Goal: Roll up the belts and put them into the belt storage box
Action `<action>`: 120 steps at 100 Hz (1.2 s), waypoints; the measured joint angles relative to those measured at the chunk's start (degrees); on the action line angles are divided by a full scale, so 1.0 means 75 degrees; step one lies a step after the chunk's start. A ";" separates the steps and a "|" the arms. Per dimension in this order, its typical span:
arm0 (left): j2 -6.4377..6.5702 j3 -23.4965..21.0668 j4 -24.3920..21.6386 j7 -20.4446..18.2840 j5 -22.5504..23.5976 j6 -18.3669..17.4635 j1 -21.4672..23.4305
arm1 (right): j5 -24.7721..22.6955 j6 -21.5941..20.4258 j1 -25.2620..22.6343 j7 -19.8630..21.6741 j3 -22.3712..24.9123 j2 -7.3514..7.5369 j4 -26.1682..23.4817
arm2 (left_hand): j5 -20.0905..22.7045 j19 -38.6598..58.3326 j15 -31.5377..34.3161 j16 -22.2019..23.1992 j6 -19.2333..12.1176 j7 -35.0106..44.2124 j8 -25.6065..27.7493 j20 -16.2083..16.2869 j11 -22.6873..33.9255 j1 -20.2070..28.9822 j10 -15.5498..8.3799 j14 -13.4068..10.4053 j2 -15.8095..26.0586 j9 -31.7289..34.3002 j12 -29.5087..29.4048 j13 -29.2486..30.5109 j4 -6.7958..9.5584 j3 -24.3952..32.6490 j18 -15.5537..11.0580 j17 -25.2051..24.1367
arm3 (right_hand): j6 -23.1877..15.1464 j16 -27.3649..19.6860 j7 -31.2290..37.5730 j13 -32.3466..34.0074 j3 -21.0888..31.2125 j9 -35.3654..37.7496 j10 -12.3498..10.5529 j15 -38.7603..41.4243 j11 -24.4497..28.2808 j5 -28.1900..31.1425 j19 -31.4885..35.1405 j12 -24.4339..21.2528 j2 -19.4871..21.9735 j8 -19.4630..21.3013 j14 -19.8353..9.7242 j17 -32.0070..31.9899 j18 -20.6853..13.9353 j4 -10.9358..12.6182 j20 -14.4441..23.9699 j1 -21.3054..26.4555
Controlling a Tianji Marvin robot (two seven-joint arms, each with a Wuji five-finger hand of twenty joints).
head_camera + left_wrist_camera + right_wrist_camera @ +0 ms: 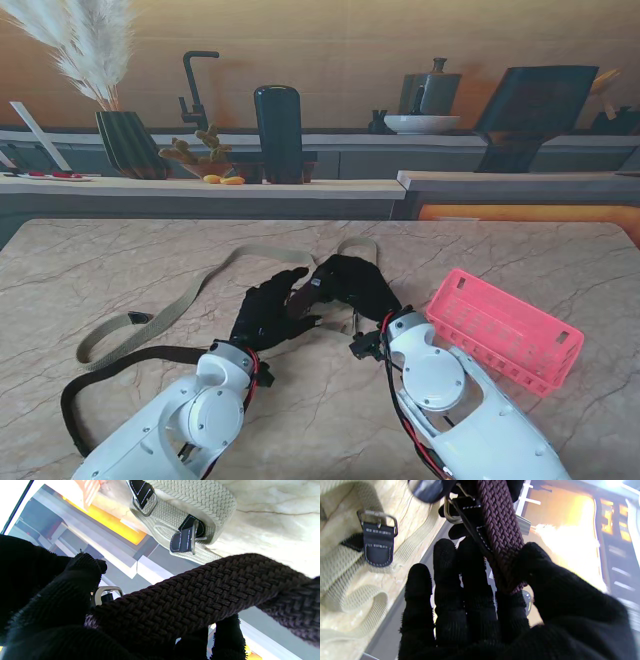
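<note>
While both black-gloved hands met at table centre, the right hand [352, 284] pinched the dark brown braided belt [190, 597] near its metal buckle [106, 595] between thumb and fingers; the left hand [272, 308] was open around the same strap. Its long run trailed left toward me. A cream woven belt [190, 298] lay farther off. The pink plastic lattice box [505, 328] sat right, nearer the right hand.

Behind the marble table [120, 250] runs a counter: dark vase [130, 143] with pampas plumes, black faucet [194, 88] beside it, tall black cylinder [278, 132], white bowl [421, 123] farther right.
</note>
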 measured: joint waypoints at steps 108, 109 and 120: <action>-0.0180 -0.0203 0.0123 -0.0501 -0.1569 -0.1399 -0.0016 | 0.1360 0.1250 -0.0276 -0.0341 0.0352 -0.0315 -0.0300 | 0.2148 0.2900 0.3685 0.1472 -0.1054 0.4872 0.3258 0.0653 0.3066 0.0194 -0.1198 -0.0482 -0.0805 0.5540 0.2713 0.4963 -0.0221 0.1817 -0.0217 0.3346 | -0.0003 0.0000 0.0051 -0.0006 -0.0020 0.0000 -0.0022 0.0099 0.0112 -0.0194 0.0202 -0.0122 0.0102 0.0090 -0.0007 -0.0049 -0.0096 0.0019 -0.0001 0.0081; -0.0179 -0.0212 0.0120 -0.0536 -0.1635 -0.1408 -0.0013 | 0.1363 0.1252 -0.0275 -0.0349 0.0352 -0.0319 -0.0298 | 0.2148 0.2900 0.3630 0.1476 -0.1048 0.4794 0.3271 0.0646 0.3069 0.0069 -0.1198 -0.0482 -0.0805 0.5512 0.2657 0.4963 -0.0222 0.1861 -0.0217 0.3317 | -0.0003 0.0000 0.0053 -0.0006 -0.0055 -0.0001 -0.0023 0.0099 0.0092 -0.0194 0.0202 -0.0123 0.0102 0.0092 -0.0008 -0.0049 -0.0096 0.0019 -0.0001 0.0081; -0.0167 -0.0296 0.0073 -0.0826 -0.2110 -0.1470 0.0028 | 0.1515 0.1273 -0.0264 -0.0405 0.0363 -0.0352 -0.0292 | 0.2149 0.2868 0.3411 0.1483 -0.0981 0.4370 0.3279 0.0631 0.3081 -0.0915 -0.1181 -0.0459 -0.0806 0.5263 0.2390 0.4765 -0.0222 0.1911 -0.0172 0.3040 | -0.0005 0.0000 0.0099 -0.0007 -0.0082 -0.0002 -0.0028 0.0101 0.0113 -0.0194 0.0202 -0.0132 0.0102 0.0101 -0.0015 -0.0051 -0.0097 0.0020 -0.0001 0.0081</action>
